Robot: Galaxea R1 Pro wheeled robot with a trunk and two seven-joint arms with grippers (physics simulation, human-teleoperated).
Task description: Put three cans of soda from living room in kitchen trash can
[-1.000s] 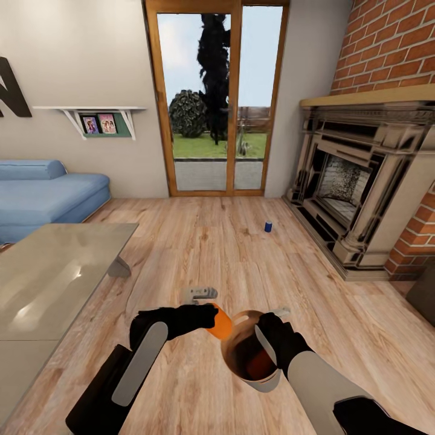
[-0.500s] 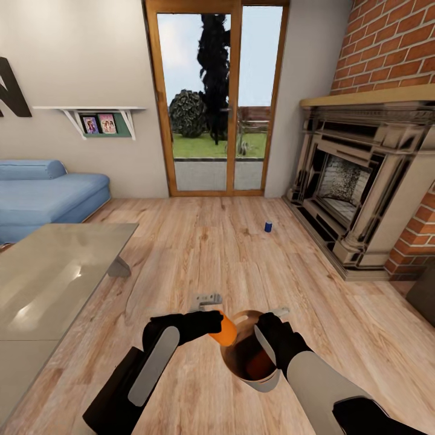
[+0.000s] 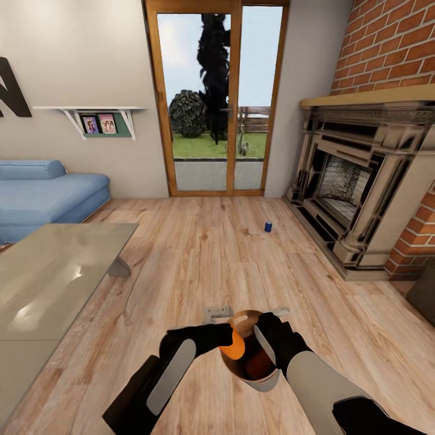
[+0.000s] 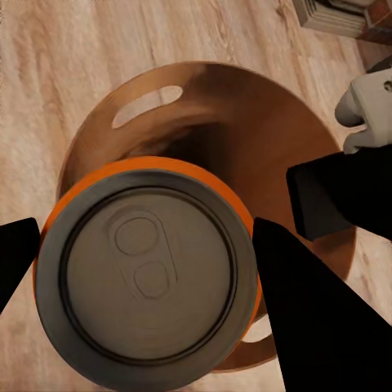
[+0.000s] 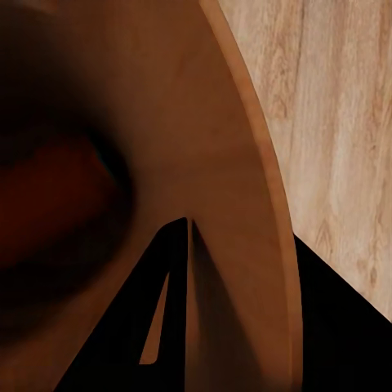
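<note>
Head view: left gripper [image 3: 231,338] pinches an orange soda can [image 3: 233,344], holding it over the near-left rim of the brown trash can [image 3: 261,377]. The right gripper [image 3: 266,344] clamps the trash can's wall, one finger inside and one outside, and the bin hangs tilted above the wood floor [image 3: 199,254]. A second orange can [image 3: 261,364] lies inside the bin, partly hidden by the right gripper. The blue soda can [image 3: 267,226] stands upright on the floor well ahead, near the fireplace [image 3: 356,193].

Left wrist view adds the can's grey top with pull tab [image 4: 151,273], black fingers [image 4: 314,318] pressed on both its sides, the bin's open mouth [image 4: 237,122] directly beyond it with a handle slot in the wall, and the right gripper [image 4: 359,175] gripping the far rim.

Right wrist view: close on the bin's brown wall [image 5: 237,204], a dark finger [image 5: 159,310] flat against its inner face, a dim reddish-orange shape [image 5: 57,196] deep inside, blurred.

Around: glass table [image 3: 48,284] at left, blue sofa [image 3: 42,193] behind it, glass door [image 3: 214,96] to the garden, brick chimney [image 3: 393,42] at right.
</note>
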